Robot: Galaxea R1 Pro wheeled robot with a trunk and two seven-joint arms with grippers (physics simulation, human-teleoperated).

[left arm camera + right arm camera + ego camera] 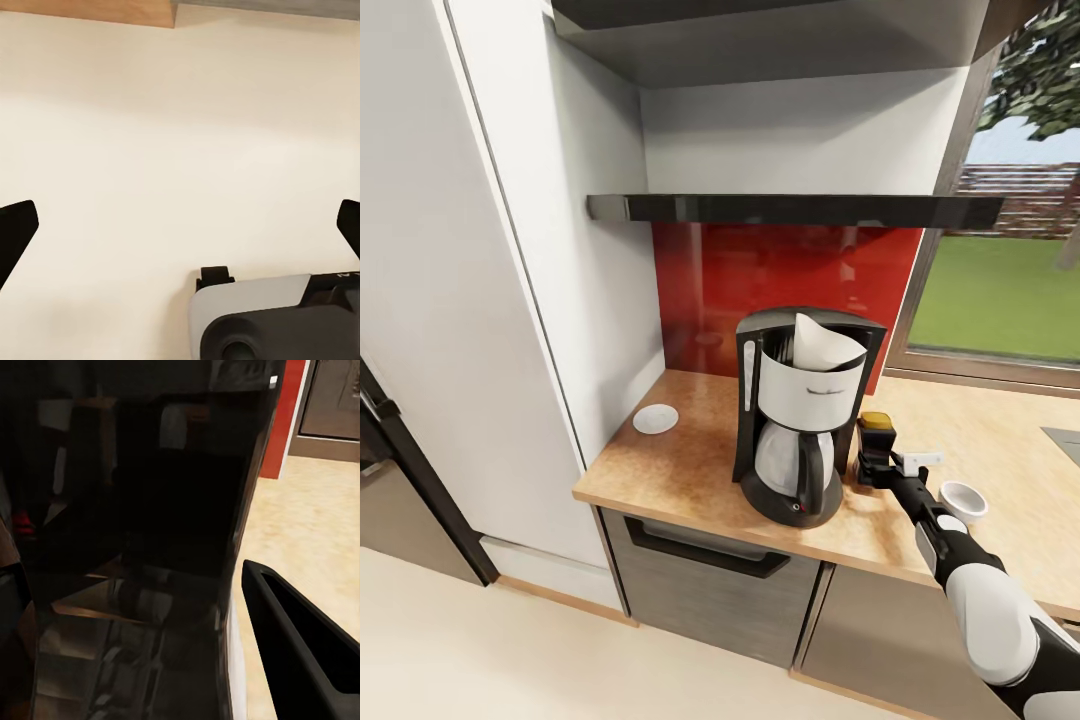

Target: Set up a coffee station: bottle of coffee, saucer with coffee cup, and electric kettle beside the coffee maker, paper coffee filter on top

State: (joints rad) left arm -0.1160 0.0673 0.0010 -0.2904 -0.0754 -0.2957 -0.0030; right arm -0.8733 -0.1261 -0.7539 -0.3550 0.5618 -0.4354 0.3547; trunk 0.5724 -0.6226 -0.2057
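Head view is showing the coffee maker standing on the bench with the paper coffee filter already sitting in its top. The right hand is reaching in just beside the machine, with the bottle of coffee at its fingers; whether it is gripping the bottle I cannot tell. The left hand is hanging wide open over the floor, holding nothing. The saucer is lying near the wall, the coffee cup well apart from it. Cup-on-saucer and kettle are seemingly still outstanding.
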